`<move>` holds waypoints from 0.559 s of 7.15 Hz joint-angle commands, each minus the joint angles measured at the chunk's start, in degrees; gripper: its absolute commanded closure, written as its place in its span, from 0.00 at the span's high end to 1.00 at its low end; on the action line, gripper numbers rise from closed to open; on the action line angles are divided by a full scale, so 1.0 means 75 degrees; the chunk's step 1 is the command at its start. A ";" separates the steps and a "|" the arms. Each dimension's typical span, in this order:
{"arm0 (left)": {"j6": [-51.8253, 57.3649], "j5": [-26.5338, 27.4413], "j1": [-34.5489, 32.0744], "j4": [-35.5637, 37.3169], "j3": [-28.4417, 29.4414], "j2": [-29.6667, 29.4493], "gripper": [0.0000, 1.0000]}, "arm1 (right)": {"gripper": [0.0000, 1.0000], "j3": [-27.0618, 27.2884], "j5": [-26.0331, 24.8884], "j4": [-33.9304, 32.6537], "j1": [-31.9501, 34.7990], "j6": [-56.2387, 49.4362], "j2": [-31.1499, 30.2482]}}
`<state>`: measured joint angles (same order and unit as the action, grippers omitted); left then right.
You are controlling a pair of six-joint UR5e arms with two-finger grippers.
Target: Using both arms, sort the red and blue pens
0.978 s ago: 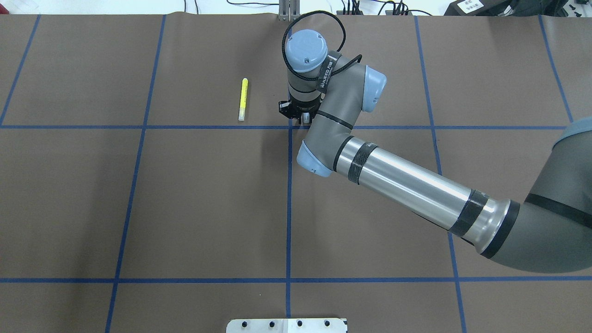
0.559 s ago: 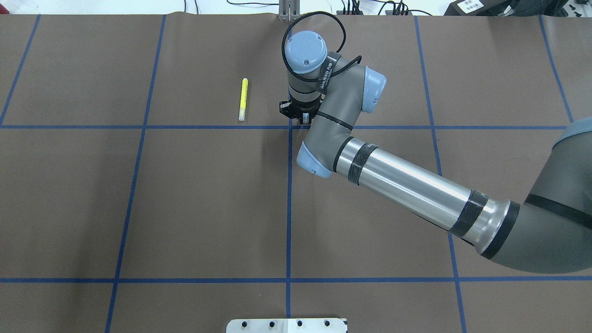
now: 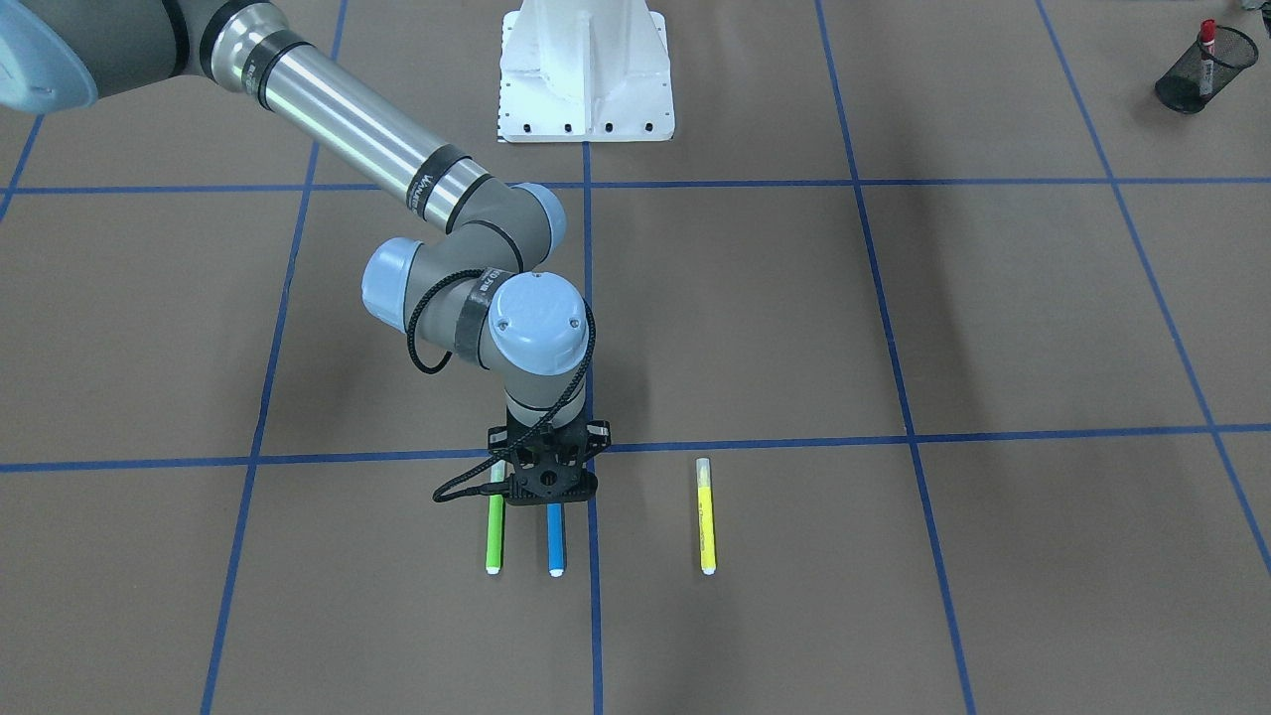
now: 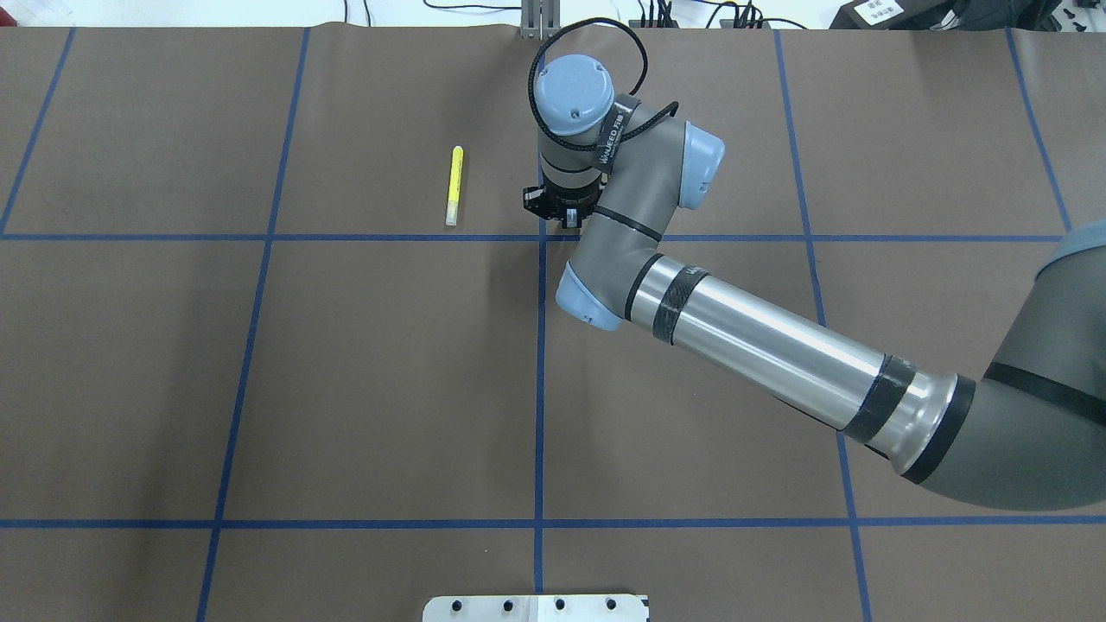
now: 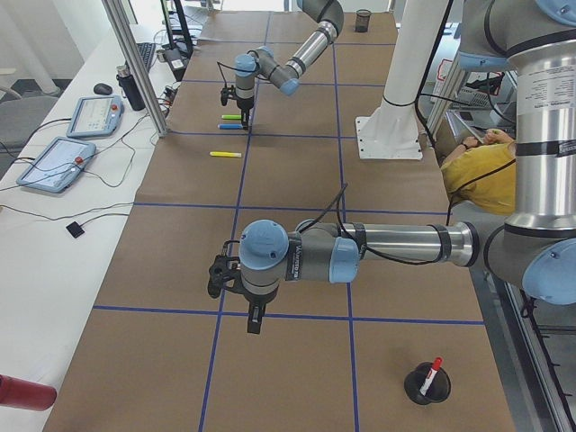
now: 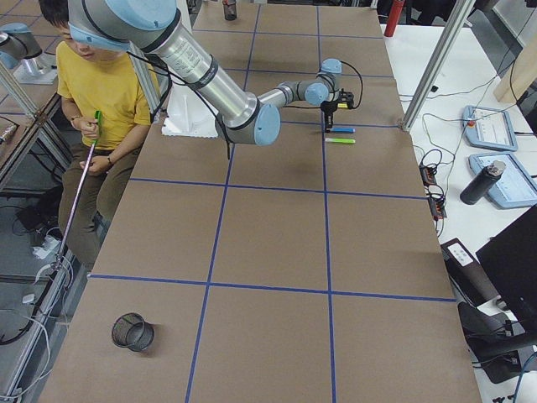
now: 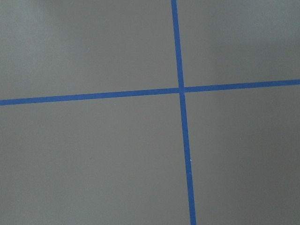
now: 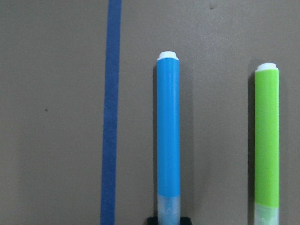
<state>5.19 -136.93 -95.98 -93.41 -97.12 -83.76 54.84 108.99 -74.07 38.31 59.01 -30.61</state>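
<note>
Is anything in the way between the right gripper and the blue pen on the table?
Nothing visible. The right gripper has closed on the capped end of the slim sky-blue pen. The slim lime-green pen lies parallel beside it, apart, not across it.

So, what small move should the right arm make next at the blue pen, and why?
Probably lift the blue pen with the right gripper: it has closed on the pen's cap end, and the pen lies flat. The green pen lies parallel close beside it, so go straight up.
</note>
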 commanded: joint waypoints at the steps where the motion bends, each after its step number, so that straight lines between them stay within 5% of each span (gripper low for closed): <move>1: 0.0000 0.0000 0.0000 0.0009 0.0012 0.0000 1.00 | 0.00 0.1130 0.0022 -0.0712 0.0130 -0.0377 -0.0230; 4: -0.0047 0.0070 0.0012 0.0115 0.0024 0.0046 1.00 | 0.00 0.3660 0.0325 -0.1760 0.0434 -0.0989 -0.1644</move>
<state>4.83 -136.64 -95.96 -92.84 -96.98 -83.67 74.14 110.02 -85.25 40.45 52.71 -37.77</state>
